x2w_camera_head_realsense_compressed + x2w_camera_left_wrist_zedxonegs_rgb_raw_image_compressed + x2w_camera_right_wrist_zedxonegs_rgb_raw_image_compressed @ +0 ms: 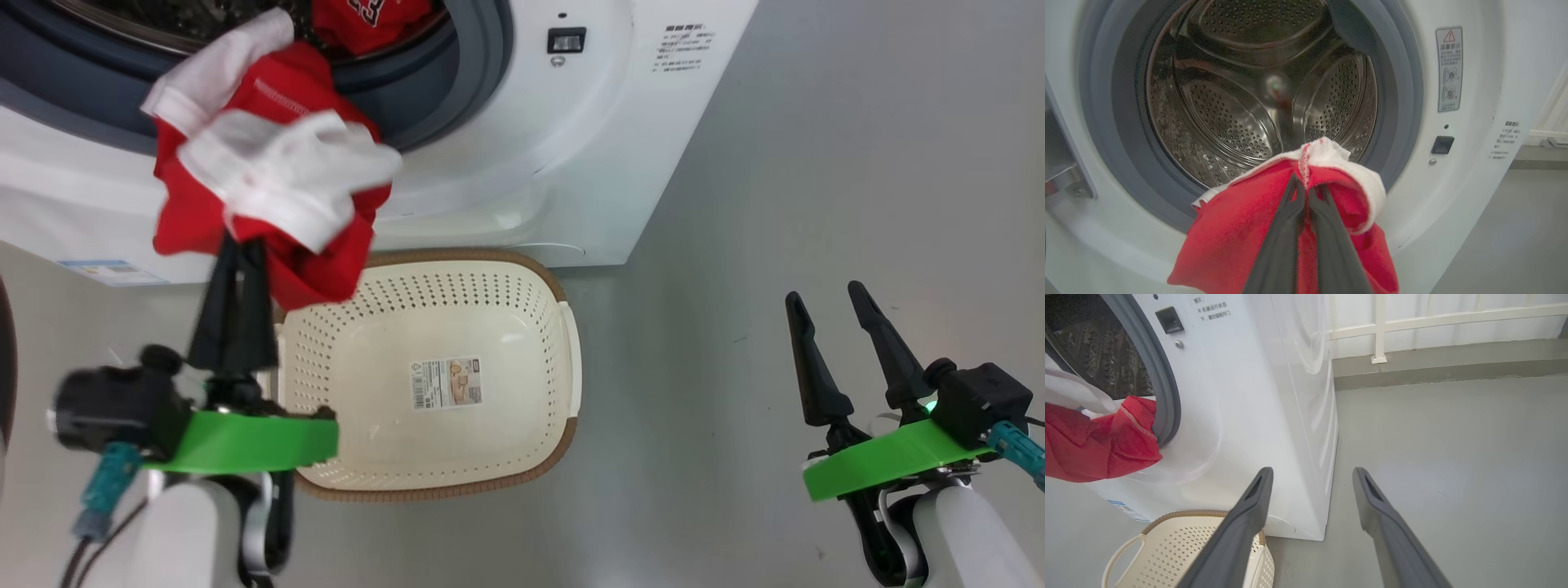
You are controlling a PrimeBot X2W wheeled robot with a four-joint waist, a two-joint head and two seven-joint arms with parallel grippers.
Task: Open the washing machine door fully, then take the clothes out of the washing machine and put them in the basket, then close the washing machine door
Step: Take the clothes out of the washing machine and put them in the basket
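Observation:
The washing machine [571,147] stands with its round opening uncovered and its steel drum [1241,94] in sight. My left gripper [242,247] is shut on the clothes [269,171], a red jersey bundle with white trim. It holds them in front of the opening's lower rim, above the basket's far left corner. In the left wrist view the fingers [1304,185] pinch the red fabric [1241,228]. More red cloth [367,20] lies in the drum mouth. The cream basket [506,327] sits on the floor against the machine. My right gripper [824,294] is open at the lower right, holding nothing. The door is partly in view at the left edge of the left wrist view.
Grey floor [816,163] stretches to the right of the machine and basket. In the right wrist view my right gripper [1312,471] points past the machine's corner [1241,396], with the basket's rim [1180,516] at the lower left and a white railing [1380,326] along the far wall.

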